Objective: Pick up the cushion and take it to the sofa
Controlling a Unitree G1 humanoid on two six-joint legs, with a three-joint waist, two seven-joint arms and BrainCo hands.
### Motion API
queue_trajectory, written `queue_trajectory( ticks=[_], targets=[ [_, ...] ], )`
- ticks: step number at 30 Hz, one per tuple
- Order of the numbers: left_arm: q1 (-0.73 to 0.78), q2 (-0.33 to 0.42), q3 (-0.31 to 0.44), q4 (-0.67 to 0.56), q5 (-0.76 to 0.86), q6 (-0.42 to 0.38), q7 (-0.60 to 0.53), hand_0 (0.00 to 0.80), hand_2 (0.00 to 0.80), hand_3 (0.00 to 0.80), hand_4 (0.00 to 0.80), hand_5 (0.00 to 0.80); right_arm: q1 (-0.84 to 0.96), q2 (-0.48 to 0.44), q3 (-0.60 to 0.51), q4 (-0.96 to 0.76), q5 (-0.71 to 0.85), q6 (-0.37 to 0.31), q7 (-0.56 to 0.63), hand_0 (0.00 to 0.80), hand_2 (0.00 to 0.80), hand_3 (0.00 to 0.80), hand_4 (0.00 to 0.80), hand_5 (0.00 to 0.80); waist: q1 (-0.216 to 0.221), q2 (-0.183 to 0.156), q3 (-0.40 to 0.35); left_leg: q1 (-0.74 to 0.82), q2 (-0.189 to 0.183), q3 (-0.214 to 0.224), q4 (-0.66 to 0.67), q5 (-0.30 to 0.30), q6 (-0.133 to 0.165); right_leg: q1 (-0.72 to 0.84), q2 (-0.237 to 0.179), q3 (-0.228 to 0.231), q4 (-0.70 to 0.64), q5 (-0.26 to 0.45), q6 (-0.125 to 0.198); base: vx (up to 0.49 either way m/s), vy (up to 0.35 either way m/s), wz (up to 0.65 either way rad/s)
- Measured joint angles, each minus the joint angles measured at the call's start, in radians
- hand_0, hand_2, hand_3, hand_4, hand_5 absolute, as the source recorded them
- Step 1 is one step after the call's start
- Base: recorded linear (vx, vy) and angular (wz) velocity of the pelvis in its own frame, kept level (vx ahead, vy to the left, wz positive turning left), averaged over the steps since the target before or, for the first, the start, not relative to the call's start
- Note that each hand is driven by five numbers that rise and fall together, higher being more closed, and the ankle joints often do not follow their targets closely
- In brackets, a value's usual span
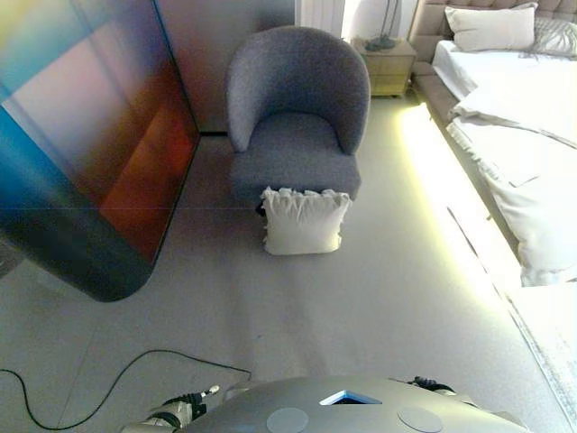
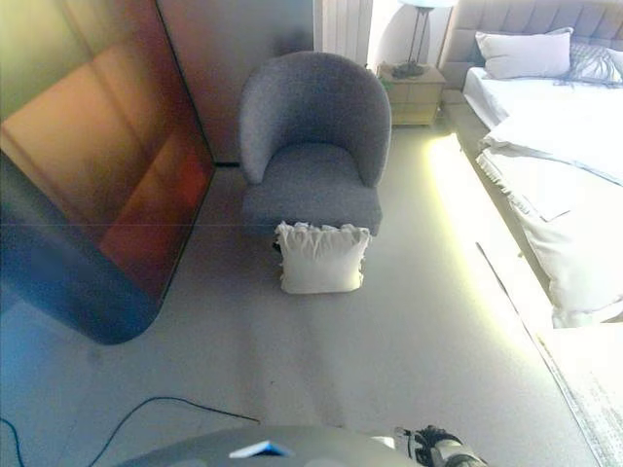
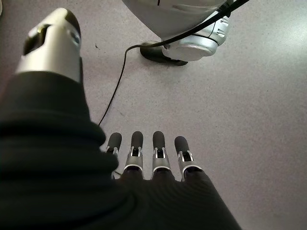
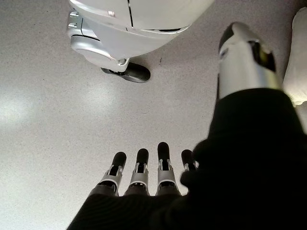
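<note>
A cream cushion (image 1: pixel 305 221) with a frilled top edge stands upright on the grey floor, leaning against the front of a grey armchair (image 1: pixel 297 117) straight ahead. Both hands hang low at my sides, far from the cushion. In the left wrist view my left hand (image 3: pixel 158 163) has straight fingers over bare floor and holds nothing. In the right wrist view my right hand (image 4: pixel 144 177) is likewise open and empty above the floor.
A large dark glossy panel (image 1: pixel 90 135) leans along the left. A bed (image 1: pixel 523 135) with white covers and pillows runs down the right side, with a nightstand (image 1: pixel 389 65) and lamp behind it. A pale rug edge (image 1: pixel 550 334) lies at lower right.
</note>
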Motion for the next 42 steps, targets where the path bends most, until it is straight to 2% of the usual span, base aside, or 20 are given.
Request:
queue_trajectory(
  ticks=[13, 18, 20, 21, 22, 23, 24, 25, 26, 29, 30, 31, 32, 33, 34, 35, 37, 40, 41, 42],
  targets=[
    [0.0, 0.0, 0.0, 0.0, 0.0, -0.001, 0.0, 0.0, 0.0, 0.0, 0.0, 0.0, 0.0, 0.0, -0.001, 0.0, 0.002, 0.0, 0.002, 0.0, 0.0, 0.0, 0.0, 0.0, 0.0, 0.0, 0.003, 0.0, 0.002, 0.0, 0.0, 0.001, -0.001, 0.0, 0.003, 0.0, 0.0, -0.001, -0.001, 0.01, -0.025, 0.0],
    [-0.004, 0.001, 0.0, 0.002, 0.001, -0.003, -0.001, 0.0, 0.0, 0.0, 0.0, 0.0, -0.003, -0.001, -0.001, 0.001, 0.002, 0.0, 0.0, 0.0, 0.0, 0.0, 0.0, 0.0, 0.001, 0.0, 0.017, -0.008, 0.009, 0.0, 0.024, 0.002, -0.011, -0.002, 0.015, 0.002, 0.003, -0.007, -0.005, -0.026, -0.097, 0.0],
    [-0.026, 0.001, 0.001, 0.023, 0.001, -0.013, -0.003, 0.0, 0.0, 0.0, 0.0, 0.0, -0.029, 0.0, 0.0, 0.006, 0.002, 0.001, 0.001, 0.0, 0.0, 0.0, 0.0, 0.0, 0.004, -0.001, 0.048, -0.055, 0.014, -0.002, 0.112, -0.015, -0.031, -0.035, 0.019, 0.002, 0.046, -0.03, -0.02, -0.091, -0.13, 0.08],
    [-0.047, 0.002, 0.002, 0.035, 0.001, -0.023, -0.006, 0.0, 0.0, 0.0, 0.0, 0.0, -0.051, 0.0, 0.0, 0.011, 0.002, 0.002, 0.001, 0.0, 0.0, 0.0, 0.0, 0.0, 0.006, -0.013, 0.076, -0.096, 0.012, -0.001, 0.175, -0.014, -0.034, -0.056, 0.015, 0.002, 0.072, -0.038, -0.029, -0.068, -0.145, 0.09],
    [-0.076, 0.001, 0.014, 0.043, 0.0, -0.031, -0.01, 0.0, 0.0, 0.0, 0.0, 0.0, -0.079, -0.001, -0.001, 0.018, 0.002, 0.004, 0.001, 0.0, 0.0, 0.0, 0.0, 0.0, 0.015, -0.026, 0.109, -0.151, 0.008, -0.002, 0.275, -0.016, -0.053, -0.084, 0.007, 0.008, 0.115, -0.052, -0.044, -0.028, -0.139, -0.04],
    [-0.095, 0.001, 0.023, 0.05, 0.0, -0.036, -0.012, 0.0, 0.0, 0.0, 0.0, 0.0, -0.096, -0.001, -0.002, 0.021, 0.002, 0.006, 0.002, 0.0, 0.0, 0.0, 0.0, 0.0, 0.028, -0.042, 0.134, -0.207, -0.005, -0.002, 0.371, 0.016, -0.099, -0.106, 0.0, 0.013, 0.145, -0.057, -0.051, 0.031, -0.101, -0.14],
    [-0.109, 0.0, 0.038, 0.055, 0.0, -0.041, -0.02, 0.0, 0.0, 0.0, 0.0, 0.0, -0.109, -0.001, -0.002, 0.021, 0.002, 0.007, 0.002, 0.0, 0.0, 0.0, 0.0, 0.0, 0.042, -0.06, 0.15, -0.251, -0.016, -0.004, 0.437, 0.06, -0.121, -0.121, -0.022, 0.029, 0.163, -0.059, -0.061, 0.086, -0.045, -0.18],
    [-0.108, -0.002, 0.039, 0.06, -0.001, -0.041, -0.026, 0.0, 0.0, 0.0, 0.0, 0.0, -0.115, -0.003, -0.002, 0.021, 0.002, 0.009, 0.002, 0.0, 0.0, 0.0, 0.0, 0.0, 0.059, -0.068, 0.161, -0.281, -0.022, -0.009, 0.491, 0.098, -0.116, -0.12, -0.029, 0.037, 0.165, -0.058, -0.072, 0.151, -0.017, -0.17],
    [-0.104, -0.004, 0.039, 0.063, -0.001, -0.041, -0.028, 0.0, 0.0, 0.0, 0.0, 0.0, -0.115, -0.006, 0.0, 0.024, 0.002, 0.01, 0.002, 0.0, 0.0, 0.0, 0.0, 0.0, 0.066, -0.072, 0.167, -0.307, -0.023, -0.008, 0.525, 0.095, -0.103, -0.117, -0.028, 0.037, 0.162, -0.054, -0.082, 0.218, 0.001, -0.25],
    [-0.079, -0.007, 0.04, 0.066, 0.0, -0.047, -0.026, 0.0, 0.0, 0.0, 0.0, 0.0, -0.116, -0.003, 0.004, 0.042, 0.002, 0.007, 0.004, 0.0, 0.0, 0.0, 0.0, 0.0, 0.086, -0.047, 0.176, -0.297, -0.015, 0.007, 0.421, 0.092, -0.105, -0.094, 0.002, 0.05, 0.099, -0.048, -0.091, 0.38, 0.019, -0.2],
    [-0.067, -0.019, 0.041, 0.069, 0.0, -0.049, -0.026, 0.0, 0.0, 0.0, 0.0, 0.0, -0.12, -0.002, 0.01, 0.065, 0.002, 0.005, 0.006, 0.0, 0.0, 0.0, 0.0, 0.0, 0.103, -0.026, 0.165, -0.265, -0.009, 0.022, 0.272, 0.092, -0.101, -0.059, 0.038, 0.074, 0.041, -0.055, -0.094, 0.462, 0.032, -0.22],
    [-0.065, -0.038, 0.041, 0.078, 0.0, -0.049, -0.026, 0.0, 0.0, 0.0, 0.0, 0.0, -0.135, -0.017, 0.008, 0.092, 0.002, 0.006, 0.009, 0.0, 0.0, 0.0, 0.0, 0.0, 0.129, 0.042, 0.166, -0.245, 0.069, 0.022, 0.124, 0.061, -0.132, -0.089, 0.124, 0.059, 0.212, -0.091, -0.129, 0.48, 0.04, -0.21],
    [-0.071, -0.016, 0.046, 0.056, 0.0, -0.051, -0.03, 0.0, 0.0, 0.0, 0.0, 0.0, -0.132, -0.007, 0.0, 0.088, 0.002, 0.006, 0.01, 0.0, 0.0, 0.0, 0.0, 0.0, 0.131, 0.037, 0.173, -0.245, 0.076, 0.025, 0.072, 0.105, -0.109, -0.075, 0.128, 0.099, 0.246, -0.215, -0.134, 0.435, 0.048, 0.01],
    [-0.071, -0.02, 0.052, 0.046, 0.005, -0.058, -0.027, 0.0, 0.0, 0.0, 0.0, 0.0, -0.125, 0.001, -0.015, 0.084, 0.002, 0.003, 0.012, 0.0, 0.0, 0.0, 0.0, 0.0, 0.133, 0.045, 0.201, -0.224, 0.095, 0.036, 0.064, 0.167, -0.106, -0.015, 0.152, 0.12, 0.225, -0.203, -0.15, 0.513, 0.064, 0.22],
    [-0.058, -0.016, 0.054, 0.048, 0.01, -0.058, -0.029, 0.0, 0.0, 0.0, 0.0, 0.0, -0.118, 0.014, -0.021, 0.087, 0.002, 0.006, 0.012, 0.0, 0.0, 0.0, 0.0, 0.0, 0.152, 0.026, 0.201, -0.22, 0.073, 0.051, 0.054, 0.165, -0.105, 0.006, 0.145, 0.16, 0.213, -0.199, -0.157, 0.477, 0.069, 0.12],
    [-0.054, -0.02, 0.053, 0.048, 0.011, -0.057, -0.029, 0.0, 0.0, 0.0, 0.0, 0.0, -0.116, 0.015, -0.024, 0.086, 0.002, 0.005, 0.012, 0.0, 0.0, 0.0, 0.0, 0.0, 0.168, 0.001, 0.203, -0.221, 0.051, 0.056, 0.037, 0.168, -0.101, 0.029, 0.119, 0.18, 0.204, -0.206, -0.152, 0.538, 0.083, -0.14],
    [-0.045, -0.028, 0.052, 0.048, 0.011, -0.058, -0.03, 0.0, 0.0, 0.0, 0.0, 0.0, -0.121, 0.008, -0.024, 0.086, 0.002, 0.005, 0.012, 0.0, 0.0, 0.0, 0.0, 0.0, 0.189, -0.009, 0.202, -0.251, 0.053, 0.053, 0.016, 0.169, -0.099, 0.075, 0.099, 0.215, 0.182, -0.224, -0.138, 0.519, 0.102, -0.16],
    [-0.031, -0.027, 0.052, 0.049, 0.021, -0.058, -0.031, 0.0, 0.0, 0.0, 0.0, 0.0, -0.135, 0.005, -0.025, 0.096, 0.0, 0.011, 0.012, 0.0, 0.0, 0.0, 0.0, 0.0, 0.198, 0.027, 0.182, -0.326, 0.099, 0.044, 0.008, 0.168, -0.101, 0.134, 0.097, 0.268, 0.176, -0.287, -0.117, 0.612, 0.17, -0.22],
    [-0.029, -0.025, 0.053, 0.054, 0.025, -0.057, -0.031, 0.0, 0.0, 0.0, 0.0, 0.0, -0.137, 0.006, -0.023, 0.102, 0.0, 0.011, 0.012, 0.0, 0.0, 0.0, 0.0, 0.0, 0.199, 0.036, 0.178, -0.349, 0.111, 0.04, 0.006, 0.167, -0.101, 0.156, 0.086, 0.284, 0.171, -0.311, -0.103, 0.663, 0.25, -0.46],
    [-0.026, -0.024, 0.057, 0.058, 0.032, -0.057, -0.031, 0.0, 0.0, 0.0, 0.0, 0.0, -0.134, 0.006, -0.026, 0.107, -0.001, 0.019, 0.013, 0.0, 0.0, 0.0, 0.0, 0.0, 0.219, 0.039, 0.174, -0.367, 0.119, 0.034, 0.02, 0.168, -0.101, 0.184, 0.063, 0.304, 0.167, -0.336, -0.085, 0.695, 0.291, -0.63]
  ],
)
